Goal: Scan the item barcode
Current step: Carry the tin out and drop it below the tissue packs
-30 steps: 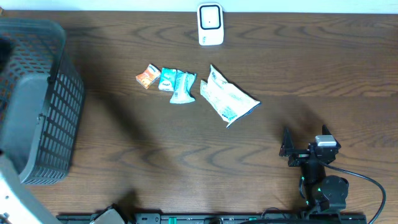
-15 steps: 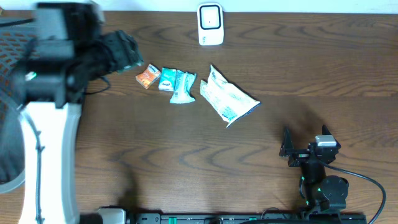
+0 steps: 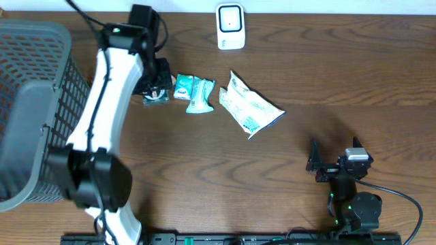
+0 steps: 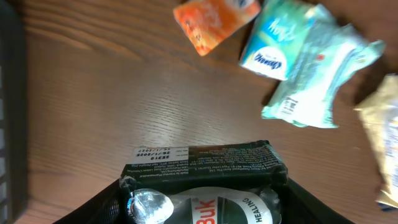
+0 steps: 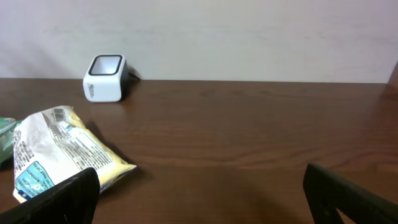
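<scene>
Packet (image 4: 205,163), dark green, sits gripped between fingers of the left hand (image 4: 202,202).

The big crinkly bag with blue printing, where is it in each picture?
Overhead: the bag lies mid-table, just right of the teal packets.
Left wrist: only its edge shows at the right border, past the teal packets.
Right wrist: lower left, in front of the white scanner.
Shared landmark: the teal packets beside the bag; a sliver shows at the right wrist view's left edge.
</scene>
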`<state>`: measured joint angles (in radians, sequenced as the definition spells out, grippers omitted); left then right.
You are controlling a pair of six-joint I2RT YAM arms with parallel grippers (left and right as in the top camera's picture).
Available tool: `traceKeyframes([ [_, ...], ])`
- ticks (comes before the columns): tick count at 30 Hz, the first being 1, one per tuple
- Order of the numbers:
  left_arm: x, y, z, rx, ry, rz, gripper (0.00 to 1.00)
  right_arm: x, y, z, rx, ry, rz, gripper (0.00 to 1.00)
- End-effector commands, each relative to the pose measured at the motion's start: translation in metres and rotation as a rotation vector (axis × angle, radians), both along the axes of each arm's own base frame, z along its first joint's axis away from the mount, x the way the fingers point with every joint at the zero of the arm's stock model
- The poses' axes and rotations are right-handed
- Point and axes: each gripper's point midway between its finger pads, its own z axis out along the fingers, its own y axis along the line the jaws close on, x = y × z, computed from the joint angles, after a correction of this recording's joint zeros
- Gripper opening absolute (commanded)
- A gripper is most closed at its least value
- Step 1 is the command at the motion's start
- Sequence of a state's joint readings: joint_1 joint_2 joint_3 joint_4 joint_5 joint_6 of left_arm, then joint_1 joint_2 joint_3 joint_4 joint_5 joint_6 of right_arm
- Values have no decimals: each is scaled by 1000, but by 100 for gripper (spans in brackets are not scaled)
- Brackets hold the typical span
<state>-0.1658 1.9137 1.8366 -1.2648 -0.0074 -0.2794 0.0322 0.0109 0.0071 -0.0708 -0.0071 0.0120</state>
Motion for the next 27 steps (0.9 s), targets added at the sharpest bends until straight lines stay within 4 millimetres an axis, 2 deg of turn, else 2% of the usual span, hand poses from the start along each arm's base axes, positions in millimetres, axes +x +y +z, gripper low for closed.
traceKeyframes([
  [1,-1,1,-30,44,92,-24,61,0,-1,-1,10,3,-5,99],
  [7,-4,1,-76,65,221,-25,61,0,-1,-1,10,3,-4,99],
  [9,-4,1,-83,68,238,-22,61,0,-1,-1,10,3,-5,99],
  [16,1,-17,-87,-32,225,-26,62,0,-1,-1,10,3,-5,99],
  [27,6,-17,-88,-35,208,-27,62,0,-1,-1,10,3,-5,99],
])
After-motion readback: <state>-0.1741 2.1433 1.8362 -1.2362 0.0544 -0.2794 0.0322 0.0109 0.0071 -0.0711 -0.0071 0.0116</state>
